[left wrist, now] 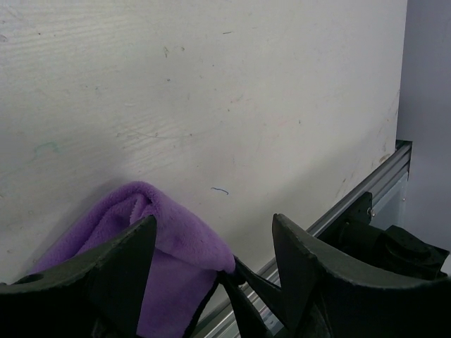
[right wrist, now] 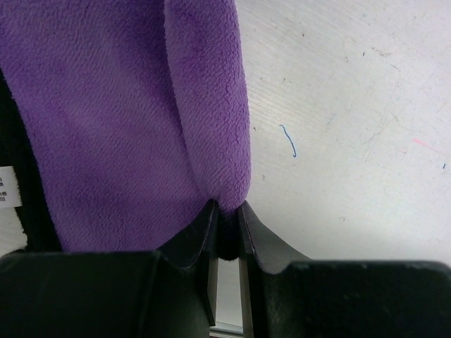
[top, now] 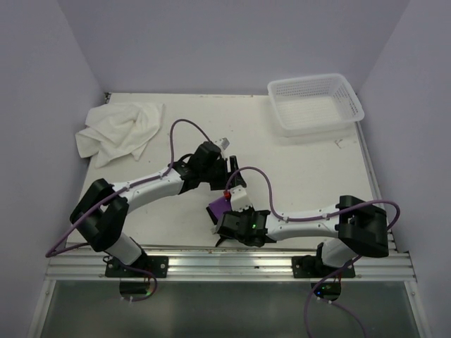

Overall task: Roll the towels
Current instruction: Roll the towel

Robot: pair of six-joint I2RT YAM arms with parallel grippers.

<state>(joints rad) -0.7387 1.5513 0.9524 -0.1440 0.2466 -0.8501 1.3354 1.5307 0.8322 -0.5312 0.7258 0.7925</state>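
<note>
Close to the bench's [top: 310, 176] near edge, about mid-width, the purple towel [top: 219, 206] sits low between both hands.

Right arm: folded, elbow out by the right edge, forearm running left along the near edge, right hand [top: 223, 218] down at the towel. Right wrist view: fingers [right wrist: 201, 236] almost together, pinching the rounded fold of the cloth, so it is grasping the towel. Dark edging [right wrist: 14, 141] and a white label [right wrist: 8, 189] show at that view's left side.

Left arm: reaches from the near-left corner diagonally toward the bench centre, wrist tipped down, left hand [top: 234, 179] just on the far side of the towel. Left wrist view: fingers spread wide, released. The purple fold bulges up behind one finger and pokes into the gap; the other finger is clear of it. Can't tell if cloth touches the first finger. Metal rail [left wrist: 359, 190] of the near edge runs behind.

White towel [top: 116, 130]: crumpled at the far-left corner, well apart from both hands. Basket [top: 315, 104]: upright, far-right corner.
</note>
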